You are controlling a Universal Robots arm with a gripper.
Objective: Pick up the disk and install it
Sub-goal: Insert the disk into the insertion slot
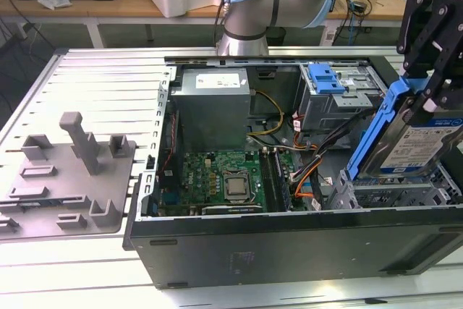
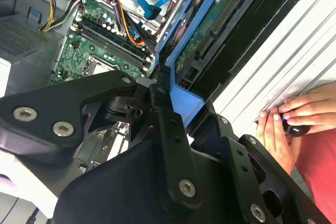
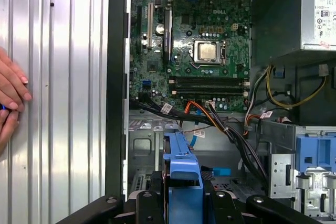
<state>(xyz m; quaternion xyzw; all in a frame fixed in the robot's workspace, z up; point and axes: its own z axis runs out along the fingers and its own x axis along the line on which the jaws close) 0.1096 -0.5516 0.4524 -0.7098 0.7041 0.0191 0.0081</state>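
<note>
The disk (image 1: 419, 142), a silver drive with a white-and-blue label in a bright blue carrier, hangs tilted on edge over the open computer case (image 1: 289, 244), at the exterior view's right. My black gripper (image 1: 432, 90) is shut on its upper end. The disk's lower end sits just above the metal drive bay (image 1: 391, 193) in the case's near right corner. In the second wrist view the disk (image 2: 210, 40) shows its green circuit side, with the gripper (image 2: 184, 103) clamped on the blue frame. The first wrist view shows the carrier's blue edge (image 3: 181, 166) between the fingers (image 3: 149, 203).
Inside the case lie the green motherboard (image 1: 224, 179), a grey power-supply box (image 1: 213, 106), loose cables (image 1: 307, 171) and a smaller blue bracket (image 1: 325, 77). A grey fixture plate (image 1: 65, 171) sits on the ribbed table at the exterior view's left. A person's hands (image 2: 294, 119) rest beside the case.
</note>
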